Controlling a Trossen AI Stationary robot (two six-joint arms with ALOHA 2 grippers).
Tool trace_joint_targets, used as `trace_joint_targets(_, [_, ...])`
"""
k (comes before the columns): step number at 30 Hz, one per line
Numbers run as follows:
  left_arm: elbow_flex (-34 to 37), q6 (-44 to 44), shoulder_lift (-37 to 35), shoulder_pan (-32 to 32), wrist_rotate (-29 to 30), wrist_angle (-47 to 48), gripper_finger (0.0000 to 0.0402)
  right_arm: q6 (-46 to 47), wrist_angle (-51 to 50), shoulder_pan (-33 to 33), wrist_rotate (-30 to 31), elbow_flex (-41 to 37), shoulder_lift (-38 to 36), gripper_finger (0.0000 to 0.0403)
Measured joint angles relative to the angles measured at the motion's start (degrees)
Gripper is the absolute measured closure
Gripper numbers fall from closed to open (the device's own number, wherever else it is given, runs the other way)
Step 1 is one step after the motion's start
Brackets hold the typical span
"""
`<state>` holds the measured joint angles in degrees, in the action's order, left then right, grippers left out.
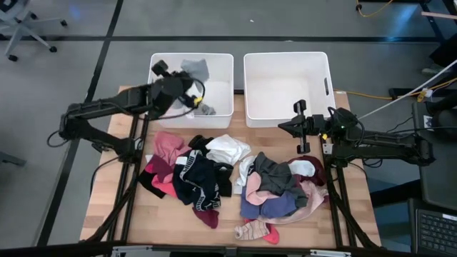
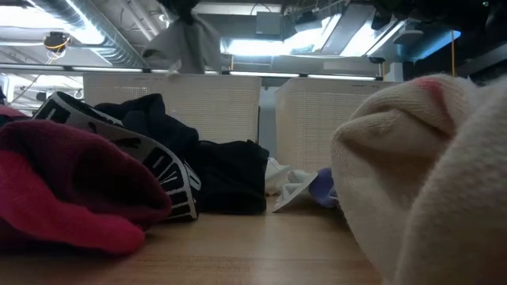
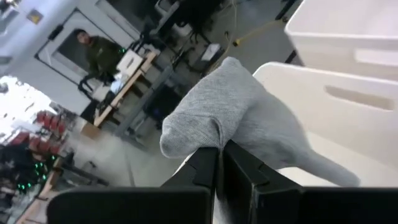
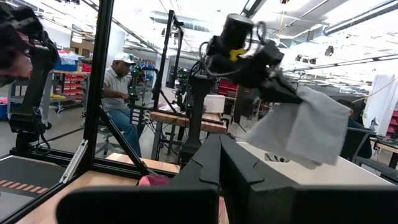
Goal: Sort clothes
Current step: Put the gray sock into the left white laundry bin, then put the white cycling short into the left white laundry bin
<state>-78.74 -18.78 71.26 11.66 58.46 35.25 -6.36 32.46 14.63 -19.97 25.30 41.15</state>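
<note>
My left gripper (image 1: pixel 186 80) hangs over the left white bin (image 1: pixel 221 61), shut on a light grey garment (image 1: pixel 195 69); the garment also shows in the left wrist view (image 3: pixel 217 118) and the right wrist view (image 4: pixel 305 130). Another grey piece (image 1: pixel 206 109) lies in that bin. The other clothes lie in a heap (image 1: pixel 214 175) on the wooden table: pink, black with white lettering, white, grey, blue, maroon. My right gripper (image 1: pixel 283 126) is shut and empty, in front of the right white bin (image 1: pixel 321 64) and above the table. My left gripper pinches a bunched fold of the grey garment (image 3: pixel 208 140) between its two fingers (image 3: pixel 239 165). The garment is lifted clear, above the left bin. Its free part hangs slack from the fingers over the bin's inside.
The two bins stand side by side at the table's far edge. The right bin looks bare inside. Bare wood (image 1: pixel 114 214) shows along the table's near left part. In the low view a cream sock (image 2: pixel 428 174) lies close to the camera. People stand in the room behind.
</note>
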Motion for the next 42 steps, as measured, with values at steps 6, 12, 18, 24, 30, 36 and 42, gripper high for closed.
trace_joint_targets(6, [0.02,-0.44,0.00,6.99,-5.78,0.05,0.0387,-0.16,0.01,0.01,0.00,0.00,0.00,0.0397])
trace_joint_targets(12, [0.12,3.90,0.00,11.14,-8.28,2.28,0.0341,-0.18,-0.01,0.00,0.00,0.00,0.00,0.0397])
trace_joint_targets(18, [0.63,9.36,0.00,12.70,-8.60,3.90,0.0260,-0.19,-0.03,0.00,0.00,0.00,0.00,0.0397])
trace_joint_targets(24, [0.47,10.18,0.00,10.76,-9.91,4.51,0.0206,-0.19,-0.03,0.00,0.00,0.00,0.02,0.0397])
trace_joint_targets(30, [0.28,14.03,0.00,4.04,-12.70,4.15,0.0198,-0.19,-0.56,0.00,0.00,0.00,0.02,0.0397])
trace_joint_targets(36, [0.73,20.07,0.00,-5.62,-26.22,2.10,0.0207,-0.19,-0.54,0.01,0.00,0.00,0.02,0.0397])
trace_joint_targets(42, [4.04,24.50,0.66,-14.31,-27.49,0.77,0.0206,-0.19,-0.47,0.00,0.01,0.02,0.02,0.0397])
